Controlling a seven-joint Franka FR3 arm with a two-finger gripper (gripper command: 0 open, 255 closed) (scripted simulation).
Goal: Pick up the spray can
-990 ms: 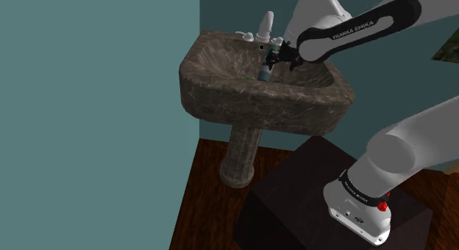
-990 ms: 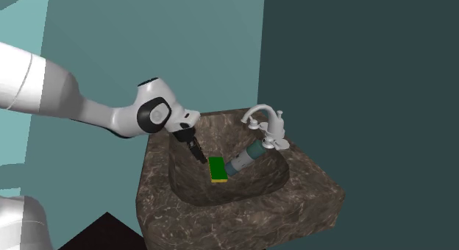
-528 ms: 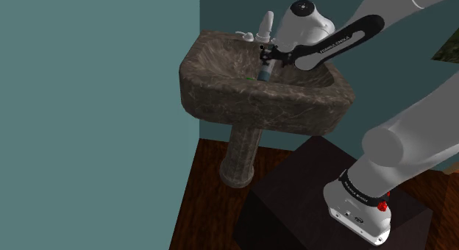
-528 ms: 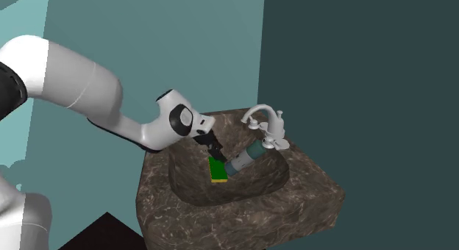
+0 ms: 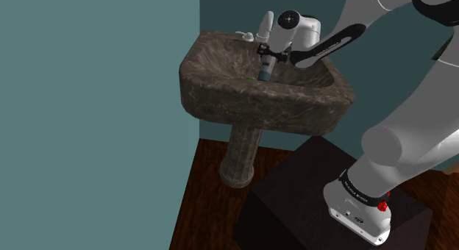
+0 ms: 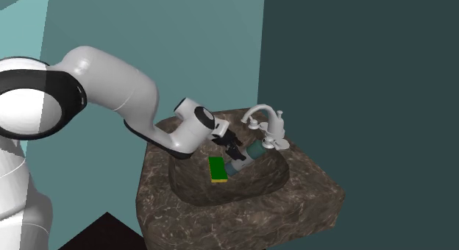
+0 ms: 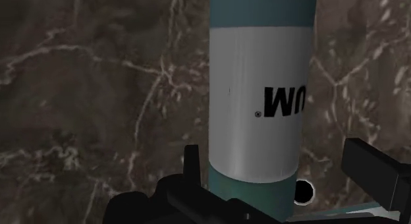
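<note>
End effector [image 7: 275, 157]: all-black, two fingers spread apart. They straddle the spray can without pinching it. One finger [image 7: 191, 165] sits just beside the can's wall and the other stands clear of it.
End effector, exterior views: in the shoulder view it [image 5: 266, 56] hangs over the upper end of the can. In the second exterior view it [image 6: 234, 149] reaches into the basin from 10 o'clock of the can.
Spray can [image 7: 260, 91], appearance: smooth cylinder with a broad white middle band. The band carries black lettering that reads upside down in the wrist view. A teal band borders the white one at each end.
Spray can, position: it lies inside the sink basin, leaning on the basin's wall. In the second exterior view [image 6: 252, 151] its teal upper end points to 1 o'clock, towards the faucet, and its lower end points to 7 o'clock, towards the sponge. In the shoulder view [image 5: 264, 70] it appears as a short, nearly upright tube at 6 o'clock of the faucet.
Sink [image 6: 221, 212]: dark brown stone with pale veins, carried on a pedestal [image 5: 241, 156] of the same stone.
Faucet [image 6: 261, 112]: white, curved spout at the basin's back rim, at 1 o'clock of the can.
Sponge [image 6: 217, 169]: green face with a yellow edge, flat on the basin floor, just beside the can's lower end at its 8 o'clock.
Arm [image 6: 110, 94]: white with dark joints, arching over the sink's rim.
Stand [image 5: 294, 190]: dark box on a wooden floor [image 5: 198, 204], at 4 o'clock of the pedestal.
Wall [image 5: 88, 101]: plain teal.
</note>
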